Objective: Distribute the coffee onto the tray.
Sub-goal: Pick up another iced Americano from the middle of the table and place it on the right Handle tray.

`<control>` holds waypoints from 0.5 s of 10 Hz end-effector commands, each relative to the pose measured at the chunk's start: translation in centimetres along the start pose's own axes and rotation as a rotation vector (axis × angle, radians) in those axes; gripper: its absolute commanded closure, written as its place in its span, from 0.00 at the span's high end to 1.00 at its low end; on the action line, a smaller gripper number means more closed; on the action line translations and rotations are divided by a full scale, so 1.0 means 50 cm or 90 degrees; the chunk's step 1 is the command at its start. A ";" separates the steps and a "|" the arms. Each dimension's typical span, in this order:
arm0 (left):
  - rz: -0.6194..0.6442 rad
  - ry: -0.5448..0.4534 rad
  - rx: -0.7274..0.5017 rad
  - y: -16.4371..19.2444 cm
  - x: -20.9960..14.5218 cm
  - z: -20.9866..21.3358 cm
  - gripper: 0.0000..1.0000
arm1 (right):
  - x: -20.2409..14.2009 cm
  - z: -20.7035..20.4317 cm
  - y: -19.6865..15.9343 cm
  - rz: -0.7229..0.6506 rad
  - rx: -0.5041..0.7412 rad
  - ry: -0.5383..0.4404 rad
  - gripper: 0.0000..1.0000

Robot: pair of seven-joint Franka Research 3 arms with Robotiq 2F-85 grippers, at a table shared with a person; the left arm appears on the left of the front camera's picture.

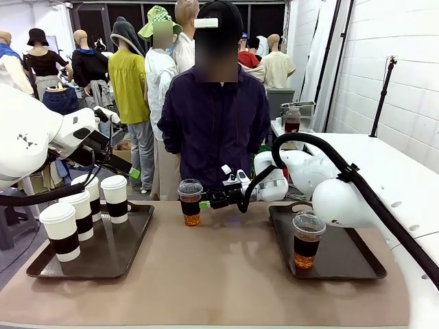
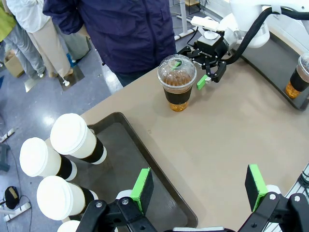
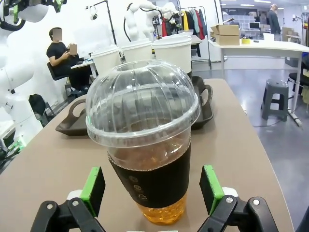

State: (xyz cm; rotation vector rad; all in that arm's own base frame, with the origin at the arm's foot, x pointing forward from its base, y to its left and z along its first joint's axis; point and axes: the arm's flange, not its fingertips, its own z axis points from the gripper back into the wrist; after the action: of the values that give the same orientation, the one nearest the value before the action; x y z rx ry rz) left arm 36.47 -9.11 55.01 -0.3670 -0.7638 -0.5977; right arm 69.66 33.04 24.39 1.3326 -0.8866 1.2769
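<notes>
A clear dome-lidded coffee (image 1: 191, 203) (image 2: 177, 82) (image 3: 145, 145) with a dark sleeve stands on the bare table near its far edge, in front of the person. My right gripper (image 1: 208, 201) (image 2: 211, 77) (image 3: 152, 189) is level with it and open. Its green pads (image 3: 94, 188) flank the cup's near side without touching it. A second clear coffee (image 1: 307, 240) (image 2: 299, 77) stands on the right tray (image 1: 350, 264). Several white lidded coffees (image 1: 65, 229) (image 2: 77, 137) (image 3: 137, 50) stand on the left tray (image 1: 120, 257) (image 2: 145, 159). My left gripper (image 1: 129, 169) (image 2: 199, 188) hangs open and holds nothing above that tray's inner edge.
The person (image 1: 216, 123) stands close against the far table edge behind the middle cup. Bare tabletop (image 1: 219, 274) lies between the two trays. The right arm's white body (image 1: 343, 199) reaches over the right tray.
</notes>
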 end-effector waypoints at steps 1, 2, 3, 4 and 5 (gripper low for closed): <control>0.003 0.000 -0.004 0.003 -0.001 0.001 1.00 | 0.008 -0.009 -0.013 -0.014 0.010 0.018 1.00; 0.003 0.000 -0.004 0.003 -0.001 0.001 1.00 | 0.007 -0.013 -0.014 -0.015 0.014 0.022 1.00; 0.003 0.000 -0.004 0.003 -0.001 0.001 1.00 | 0.006 -0.020 -0.016 -0.017 0.020 0.026 1.00; 0.003 0.000 -0.004 0.003 -0.001 0.001 1.00 | 0.005 -0.027 -0.016 -0.019 0.025 0.032 1.00; 0.003 0.000 -0.004 0.003 -0.001 0.001 1.00 | 0.003 -0.035 -0.015 -0.020 0.033 0.038 1.00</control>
State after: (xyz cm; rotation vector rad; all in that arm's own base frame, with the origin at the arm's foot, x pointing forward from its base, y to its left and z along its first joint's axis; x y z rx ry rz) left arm 36.47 -9.11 55.01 -0.3670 -0.7638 -0.5977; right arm 69.02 34.22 23.95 1.3375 -0.8360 1.3076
